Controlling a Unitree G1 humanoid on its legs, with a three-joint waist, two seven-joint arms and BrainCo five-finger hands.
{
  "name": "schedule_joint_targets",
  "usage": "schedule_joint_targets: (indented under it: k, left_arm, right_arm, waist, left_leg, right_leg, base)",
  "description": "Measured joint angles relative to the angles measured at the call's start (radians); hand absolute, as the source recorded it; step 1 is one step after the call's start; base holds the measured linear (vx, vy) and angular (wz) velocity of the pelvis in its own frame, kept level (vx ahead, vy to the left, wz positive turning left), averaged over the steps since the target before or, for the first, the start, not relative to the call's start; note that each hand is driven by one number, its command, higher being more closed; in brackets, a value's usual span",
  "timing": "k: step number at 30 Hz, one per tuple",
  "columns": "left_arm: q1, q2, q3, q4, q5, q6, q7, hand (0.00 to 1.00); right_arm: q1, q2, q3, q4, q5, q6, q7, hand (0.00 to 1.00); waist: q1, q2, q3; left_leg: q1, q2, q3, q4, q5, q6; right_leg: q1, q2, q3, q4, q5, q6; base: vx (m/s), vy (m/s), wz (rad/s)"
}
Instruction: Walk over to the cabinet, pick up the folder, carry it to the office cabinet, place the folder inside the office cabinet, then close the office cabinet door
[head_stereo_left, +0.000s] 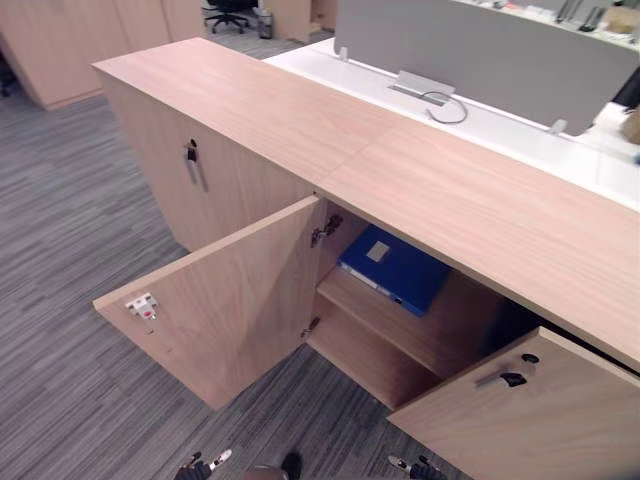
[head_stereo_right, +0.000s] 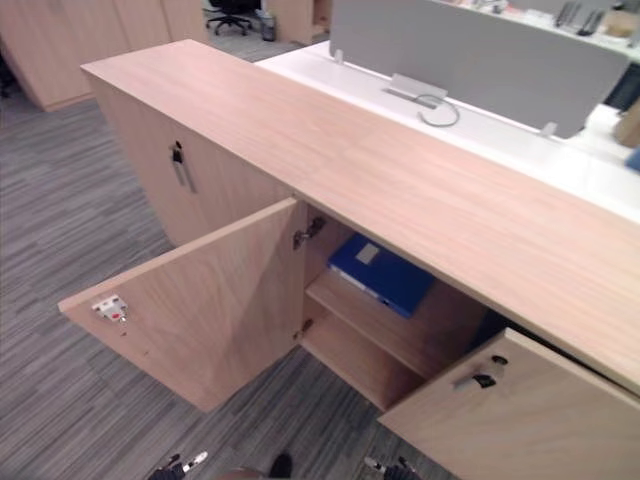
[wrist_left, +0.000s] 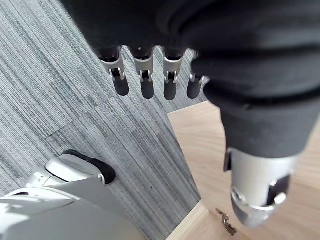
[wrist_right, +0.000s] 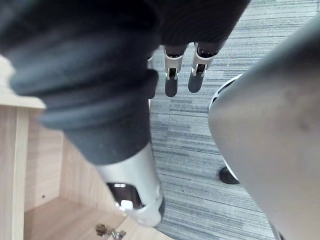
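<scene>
While both arms hang down over the carpet (wrist_left: 60, 100), neither holds anything. The left hand (wrist_left: 146, 82) has its fingers straight and a little apart, and the right hand (wrist_right: 171, 82) hangs loose and empty in the same way.

Just ahead, the cabinet (head_stereo_left: 470, 200) stands open. Its left door (head_stereo_left: 220, 300) swings out to the near left and its right door (head_stereo_left: 530, 410) to the near right.

Between them, further in, the blue folder (head_stereo_left: 395, 268) lies flat on the upper shelf (head_stereo_left: 390, 325). It sits at a slight angle, well back from the edge (far enough, I judge, to clear the doors), so placing looks done and only closing remains.

Beyond the cabinet top are a white table (head_stereo_left: 560, 150) and a grey screen (head_stereo_left: 500, 55).
</scene>
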Motion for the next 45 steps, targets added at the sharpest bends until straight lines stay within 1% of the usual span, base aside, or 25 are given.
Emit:
schedule_joint_targets:
  k: [1,2,3,4,5,6,7,8,9,10,12,13,15,16,18,21,25,28,29,32,35,37,40,42,45]
  left_arm:
    - [-0.002,-0.004,0.006,-0.005,-0.010,-0.002,0.000,0.00]
    - [-0.001,-0.009,0.019,-0.011,-0.036,-0.004,0.001,0.00]
    - [0.000,-0.012,0.031,-0.011,-0.065,-0.003,0.001,0.00]
    - [0.005,-0.012,0.031,-0.012,-0.080,-0.003,0.001,0.00]
    - [0.009,-0.016,0.035,-0.019,-0.101,-0.003,0.002,0.00]
    - [0.022,-0.021,0.039,-0.029,-0.126,-0.003,0.001,0.00]
    - [0.030,-0.022,0.043,-0.031,-0.150,-0.003,0.000,0.00]
    - [0.031,-0.020,0.043,-0.030,-0.172,-0.002,-0.006,0.00]
    - [0.032,-0.021,0.042,-0.030,-0.181,0.001,-0.011,0.00]
    - [0.037,-0.023,0.039,-0.030,-0.199,0.004,-0.021,0.00]
    - [0.044,-0.024,0.041,-0.030,-0.220,0.008,-0.033,0.00]
    - [0.048,-0.020,0.055,-0.028,-0.239,0.015,-0.038,0.00]
    - [0.044,-0.020,0.074,-0.027,-0.250,0.026,-0.051,0.00]
    - [0.043,-0.020,0.086,-0.026,-0.251,0.029,-0.056,0.00]
    - [0.036,-0.013,0.152,-0.001,-0.251,0.035,-0.074,0.00]
    - [0.032,0.022,0.232,0.031,-0.216,0.048,-0.082,0.00]
    - [0.006,0.092,0.278,0.032,-0.142,0.067,-0.092,0.00]
    - [-0.066,0.185,0.292,0.012,-0.070,0.071,-0.095,0.00]
    - [-0.079,0.198,0.291,-0.006,-0.049,0.071,-0.093,0.00]
    - [-0.141,0.242,0.224,-0.184,0.044,0.070,-0.062,0.00]
    - [-0.187,0.245,0.152,-0.344,0.114,0.069,-0.028,0.00]
    - [-0.206,0.244,0.093,-0.414,0.158,0.069,-0.010,0.00]
    - [-0.207,0.234,0.033,-0.468,0.198,0.069,0.002,0.00]
    - [-0.204,0.224,0.025,-0.468,0.219,0.071,0.035,0.00]
    - [-0.177,0.223,-0.005,-0.482,0.251,0.071,0.047,0.00]
  right_arm:
    - [-0.001,0.000,-0.002,0.002,0.000,-0.003,0.000,0.00]
    - [-0.004,-0.001,-0.006,0.010,0.002,-0.005,-0.001,0.00]
    - [-0.005,-0.003,-0.017,0.016,0.003,-0.010,-0.001,0.00]
    - [-0.004,-0.005,-0.022,0.018,0.003,-0.011,-0.002,0.00]
    - [-0.006,-0.009,-0.022,0.020,0.004,-0.010,-0.003,0.00]
    - [-0.006,-0.010,-0.028,0.020,0.005,-0.010,-0.004,0.00]
    - [-0.011,-0.009,-0.055,0.020,0.009,-0.010,-0.005,0.00]
    - [-0.014,-0.003,-0.077,0.020,0.026,-0.010,-0.005,0.00]
    - [-0.013,-0.001,-0.102,0.028,0.040,-0.009,-0.004,0.00]
    - [-0.005,-0.002,-0.141,0.036,0.042,-0.006,-0.002,0.00]
    - [0.005,-0.001,-0.178,0.038,0.043,-0.001,-0.001,0.00]
    - [0.006,-0.001,-0.206,0.046,0.044,0.001,-0.001,0.00]
    - [0.007,-0.002,-0.219,0.052,0.046,0.007,-0.001,0.00]
    - [0.007,-0.002,-0.221,0.053,0.049,0.010,-0.001,0.00]
    - [0.005,-0.001,-0.244,0.055,0.053,0.013,0.001,0.00]
    - [0.001,-0.007,-0.256,0.054,0.053,0.012,0.015,0.00]
    - [-0.001,-0.011,-0.256,0.056,0.044,0.013,0.022,0.00]
    - [-0.001,-0.026,-0.254,0.077,0.039,0.017,0.023,0.00]
    - [0.000,-0.027,-0.254,0.077,0.039,0.017,0.023,0.00]
    - [0.003,-0.038,-0.243,0.077,0.039,0.017,0.022,0.00]
    - [0.006,-0.043,-0.229,0.073,0.039,0.017,0.022,0.00]
    - [0.010,-0.043,-0.202,0.072,0.039,0.017,0.023,0.00]
    - [0.017,-0.043,-0.200,0.071,0.039,0.018,0.032,0.00]
    - [0.029,-0.043,-0.196,0.069,0.039,0.018,0.038,0.00]
    - [0.037,-0.043,-0.195,0.069,0.039,0.018,0.041,0.00]
  waist:
    - [0.001,0.000,0.003]
    - [0.005,0.001,0.007]
    - [-0.007,0.004,0.020]
    - [-0.009,0.007,0.022]
    - [-0.005,0.017,0.030]
    - [-0.002,0.021,0.033]
    - [0.005,0.021,0.033]
    - [0.007,0.018,0.033]
    - [0.005,0.022,0.033]
    - [-0.003,0.024,0.029]
    - [-0.004,0.020,0.024]
    - [-0.004,0.019,0.022]
    - [-0.008,0.017,0.021]
    - [-0.008,0.016,0.021]
    - [-0.013,0.018,0.021]
    - [-0.016,0.023,0.017]
    - [-0.018,0.027,0.016]
    - [-0.025,0.032,0.015]
    - [-0.025,0.032,0.015]
    - [-0.029,0.042,0.016]
    - [-0.034,0.052,0.018]
    - [-0.042,0.055,0.020]
    - [-0.049,0.054,0.020]
    - [-0.051,0.051,0.020]
    - [-0.044,0.051,0.021]
  left_leg:
    - [-0.007,0.006,-0.006,0.010,-0.011,-0.016]
    - [-0.029,0.029,0.020,0.056,-0.048,-0.030]
    - [-0.060,0.088,0.135,0.141,-0.092,-0.037]
    - [-0.068,0.120,0.194,0.179,-0.108,-0.047]
    - [-0.070,0.162,0.278,0.214,-0.129,-0.055]
    - [-0.077,0.187,0.341,0.232,-0.145,-0.042]
    - [-0.085,0.188,0.359,0.240,-0.155,-0.035]
    - [-0.083,0.166,0.358,0.220,-0.155,-0.036]
    - [-0.081,0.146,0.354,0.193,-0.145,-0.036]
    - [-0.071,0.120,0.347,0.144,-0.125,-0.029]
    - [-0.054,0.096,0.339,0.083,-0.091,-0.020]
    - [-0.042,0.082,0.328,0.023,-0.052,-0.013]
    - [-0.019,0.069,0.309,-0.054,-0.001,-0.002]
    - [-0.005,0.066,0.303,-0.084,0.020,0.005]
    - [0.057,0.062,0.274,-0.198,0.081,0.005]
    - [0.113,0.069,0.260,-0.298,0.128,-0.002]
    - [0.118,0.074,0.263,-0.301,0.128,-0.003]
    - [0.126,0.076,0.263,-0.303,0.122,-0.011]
    - [0.126,0.077,0.263,-0.303,0.122,-0.012]
    - [0.123,0.079,0.264,-0.304,0.125,-0.017]
    - [0.121,0.081,0.268,-0.304,0.125,-0.017]
    - [0.121,0.085,0.274,-0.304,0.127,-0.020]
    - [0.121,0.088,0.284,-0.304,0.128,-0.024]
    - [0.121,0.090,0.290,-0.304,0.127,-0.026]
    - [0.123,0.090,0.294,-0.304,0.129,-0.023]
  right_leg:
    - [0.005,0.004,-0.020,-0.001,0.000,0.000]
    - [0.015,0.019,-0.054,-0.003,0.000,0.000]
    - [0.042,0.040,-0.094,-0.006,-0.001,-0.002]
    - [0.054,0.049,-0.110,-0.004,-0.003,-0.006]
    - [0.066,0.060,-0.119,-0.003,-0.008,-0.014]
    - [0.072,0.065,-0.120,0.000,-0.014,-0.020]
    - [0.068,0.060,-0.118,0.008,-0.032,-0.016]
    - [0.055,0.041,-0.117,0.009,-0.049,-0.009]
    - [0.048,0.031,-0.117,0.007,-0.054,-0.005]
    - [0.042,0.013,-0.118,-0.001,-0.053,-0.006]
    - [0.041,0.001,-0.120,-0.018,-0.045,-0.010]
    - [0.041,-0.002,-0.121,-0.036,-0.028,-0.013]
    - [0.046,-0.002,-0.121,-0.054,-0.013,-0.024]
    - [0.048,-0.001,-0.121,-0.060,-0.007,-0.024]
    - [0.069,0.002,-0.121,-0.070,0.007,-0.027]
    - [0.076,0.010,-0.120,-0.072,0.007,-0.027]
    - [0.079,0.015,-0.117,-0.074,0.007,-0.028]
    - [0.091,0.024,-0.117,-0.082,0.007,-0.028]
    - [0.092,0.025,-0.117,-0.086,0.007,-0.028]
    - [0.092,0.028,-0.117,-0.096,0.007,-0.028]
    - [0.094,0.032,-0.116,-0.105,0.007,-0.028]
    - [0.093,0.035,-0.110,-0.110,0.006,-0.029]
    - [0.094,0.039,-0.099,-0.123,0.006,-0.030]
    - [0.096,0.042,-0.094,-0.134,0.005,-0.031]
    - [0.101,0.042,-0.094,-0.139,0.005,-0.033]
  base:
    - [0.03,-0.232,0.69]
    - [0.00,-0.213,0.68]
    - [-0.02,-0.247,0.66]
    - [-0.02,-0.190,0.52]
    - [-0.06,-0.118,0.20]
    - [-0.05,-0.039,-0.01]
    - [-0.06,0.018,-0.12]
    - [-0.02,0.040,-0.06]
    - [-0.03,0.058,0.18]
    - [-0.02,0.044,0.26]
    - [0.01,0.049,0.25]
    - [0.05,0.020,0.25]
    - [0.05,-0.018,0.32]
    - [0.05,-0.043,0.32]
    - [0.05,-0.051,0.29]
    - [0.01,-0.047,0.14]
    - [-0.03,-0.055,-0.02]
    - [-0.04,-0.057,-0.02]
    - [-0.05,-0.042,-0.05]
    - [-0.05,-0.032,-0.04]
    - [-0.04,-0.021,-0.06]
    - [-0.02,-0.023,-0.09]
    - [0.00,-0.020,-0.11]
    - [0.02,-0.025,-0.06]
    - [0.00,0.000,0.00]
